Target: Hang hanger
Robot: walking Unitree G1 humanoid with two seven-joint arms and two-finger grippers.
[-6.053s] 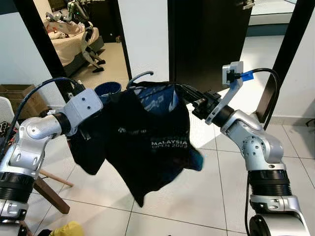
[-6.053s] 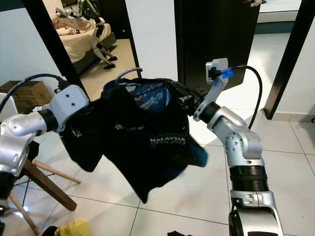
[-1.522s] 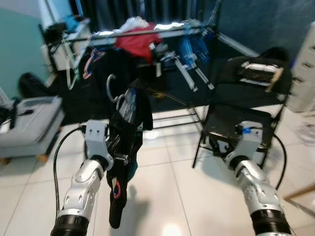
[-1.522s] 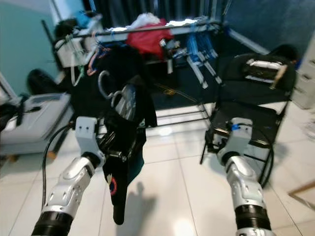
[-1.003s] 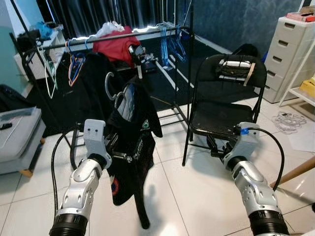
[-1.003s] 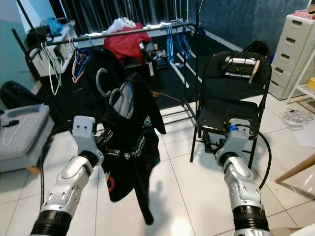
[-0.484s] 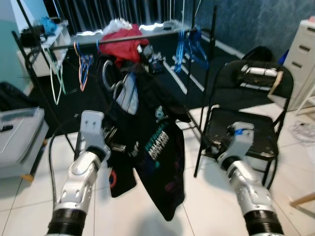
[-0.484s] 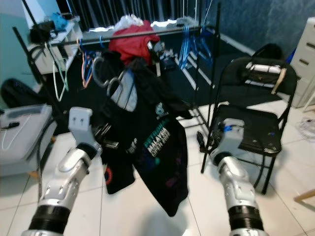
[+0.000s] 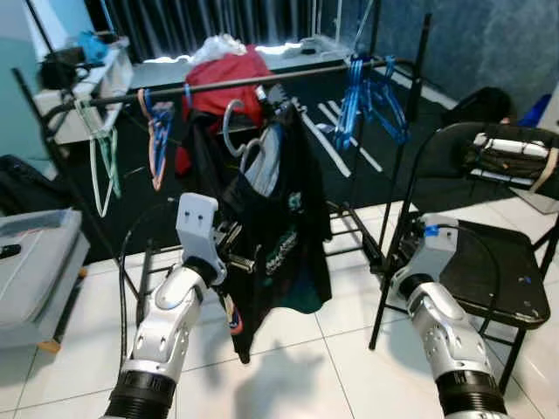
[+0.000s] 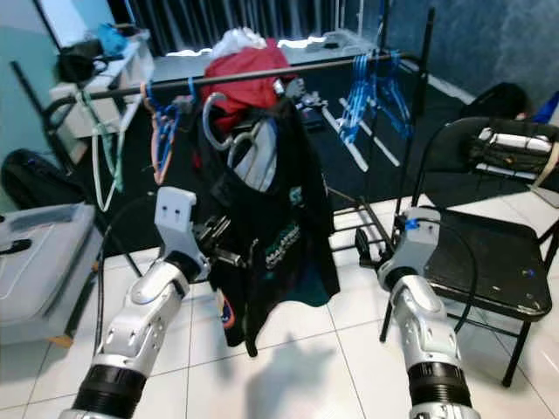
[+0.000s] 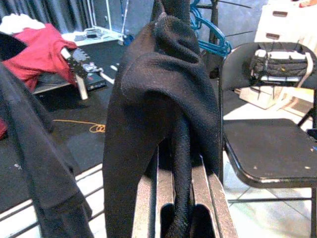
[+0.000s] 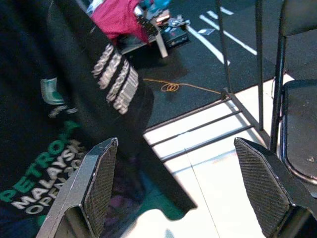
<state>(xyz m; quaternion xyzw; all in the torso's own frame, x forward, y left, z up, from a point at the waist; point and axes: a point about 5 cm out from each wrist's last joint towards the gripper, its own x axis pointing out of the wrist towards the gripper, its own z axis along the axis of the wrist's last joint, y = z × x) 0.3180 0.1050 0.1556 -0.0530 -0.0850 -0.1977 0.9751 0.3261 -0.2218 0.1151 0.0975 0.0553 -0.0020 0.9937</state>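
Observation:
A black T-shirt [image 9: 284, 227] with white and green print hangs on a hanger whose grey hook [image 9: 232, 118] sticks up just below the black clothes rail [image 9: 288, 77]. I cannot tell whether the hook touches the rail. My left gripper [image 9: 238, 249] is shut on the shirt's left shoulder, and black cloth [image 11: 163, 99] bunches between its fingers [image 11: 145, 203] in the left wrist view. My right gripper [image 10: 363, 251] stands open and holds nothing, low and to the right of the shirt. Its fingers [image 12: 99, 183] are spread wide towards the shirt's hem.
A red garment [image 9: 225, 77] lies behind the rail, which carries blue hangers [image 9: 369, 92], orange and blue hangers [image 9: 159, 131] and a pale green one [image 9: 100, 161]. A black folding chair [image 9: 489, 262] with a bag [image 9: 515, 161] on its back stands right. A grey box [image 9: 35, 262] sits left on the tiled floor.
The camera has come closer to the rack. My left gripper has carried the shirt lower and nearer the rack, so the hook is now just under the rail. The right gripper stays open and low.

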